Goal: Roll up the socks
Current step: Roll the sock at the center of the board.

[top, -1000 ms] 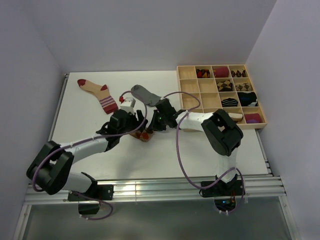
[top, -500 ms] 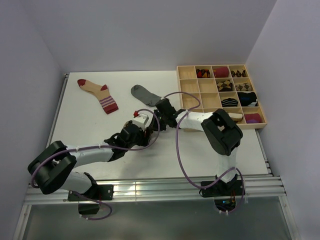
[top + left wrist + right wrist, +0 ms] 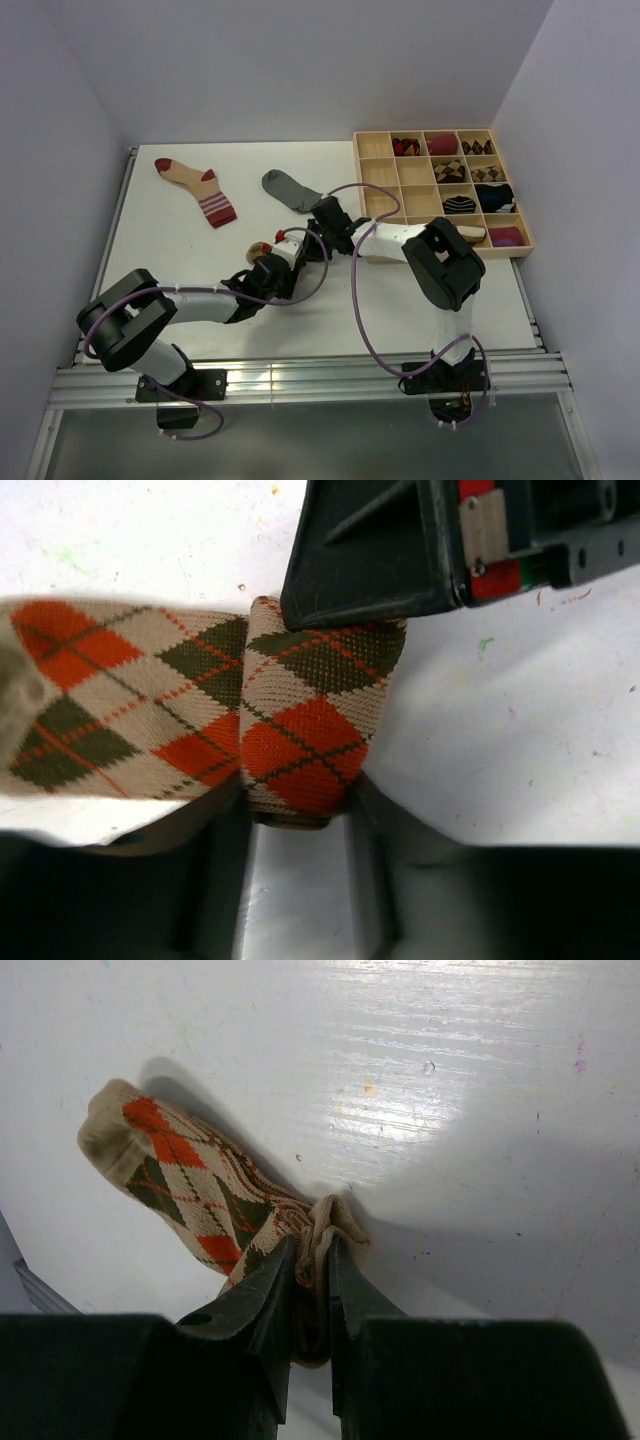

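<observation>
Our right gripper (image 3: 311, 1260) pinches the bunched end of the argyle sock (image 3: 190, 1175); our left gripper (image 3: 297, 830) is closing around its rolled part.

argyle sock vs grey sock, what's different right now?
The argyle sock has orange and dark diamonds; the grey sock is plain. The argyle sock is pinched by the right gripper and partly folded over; the grey sock lies spread out, ungripped. Both sit on the table.

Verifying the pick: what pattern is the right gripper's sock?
Argyle sock, orange and olive diamonds on beige; left wrist view.
</observation>
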Motion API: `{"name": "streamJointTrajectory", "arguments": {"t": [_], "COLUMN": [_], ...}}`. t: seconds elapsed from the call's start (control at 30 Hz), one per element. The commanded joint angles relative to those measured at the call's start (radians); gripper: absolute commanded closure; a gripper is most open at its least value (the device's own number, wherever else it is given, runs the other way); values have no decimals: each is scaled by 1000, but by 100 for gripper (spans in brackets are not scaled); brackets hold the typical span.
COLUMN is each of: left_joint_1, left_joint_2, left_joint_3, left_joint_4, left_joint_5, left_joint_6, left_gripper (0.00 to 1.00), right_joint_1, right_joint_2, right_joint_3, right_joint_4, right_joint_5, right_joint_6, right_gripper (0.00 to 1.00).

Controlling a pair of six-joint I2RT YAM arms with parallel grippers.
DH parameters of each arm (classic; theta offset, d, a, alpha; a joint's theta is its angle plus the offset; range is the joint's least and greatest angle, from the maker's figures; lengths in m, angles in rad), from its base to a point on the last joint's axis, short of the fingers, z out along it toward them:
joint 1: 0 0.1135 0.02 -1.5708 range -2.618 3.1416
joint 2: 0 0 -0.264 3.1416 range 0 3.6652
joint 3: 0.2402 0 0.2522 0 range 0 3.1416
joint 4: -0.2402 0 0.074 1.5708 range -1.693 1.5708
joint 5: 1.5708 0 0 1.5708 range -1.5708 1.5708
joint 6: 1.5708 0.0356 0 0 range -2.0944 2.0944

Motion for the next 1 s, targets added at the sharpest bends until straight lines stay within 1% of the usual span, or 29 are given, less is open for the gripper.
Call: {"name": "streamJointTrajectory", "arguments": {"t": [0.0, 0.07, 0.13, 0.2, 0.23, 0.27, 0.3, 0.4, 0.53, 0.67, 0.8, 0.93, 0.97], "left_joint_1": [-6, -7, -6, -7, -6, -7, -7, -7, -7, -4, 15, 109, 159], "left_joint_2": [3, -1, -9, -18, -23, -30, -47, -98, -132, -115, -135, -178, -182], "left_joint_3": [19, 19, 26, 37, 36, 29, 25, 3, -3, -10, -43, -84, -92], "left_joint_4": [5, -3, -18, -29, -26, -23, -15, 6, 30, 68, 74, 95, 102], "left_joint_5": [-27, -27, -32, -56, -62, -67, -69, -73, -76, -67, -73, 0, 46], "left_joint_6": [-34, -49, -55, -57, -57, -48, -45, -28, 12, 8, -69, -150, -158], "left_gripper": [62, 72, 75, 71, 64, 59, 58, 48, 40, 39, 41, 42, 42], "right_joint_1": [-1, 1, -1, 1, 1, 1, 1, 1, 2, 7, 5, 7, 7], "right_joint_2": [36, 35, 36, 41, 39, 39, 41, 44, 42, 35, 22, 19, 19], "right_joint_3": [5, 8, 17, 23, 23, 22, 20, 22, 22, 17, -1, -10, -12], "right_joint_4": [-97, -97, -106, -108, -108, -106, -105, -105, -96, -82, -64, -48, -45], "right_joint_5": [22, 22, 22, 22, 22, 21, 21, 18, 8, -5, -16, -28, -33], "right_joint_6": [-20, -20, -23, -23, -23, -23, -23, -27, -39, -59, -73, -82, -84], "right_gripper": [100, 100, 100, 100, 100, 100, 100, 100, 100, 100, 100, 100, 100]}}
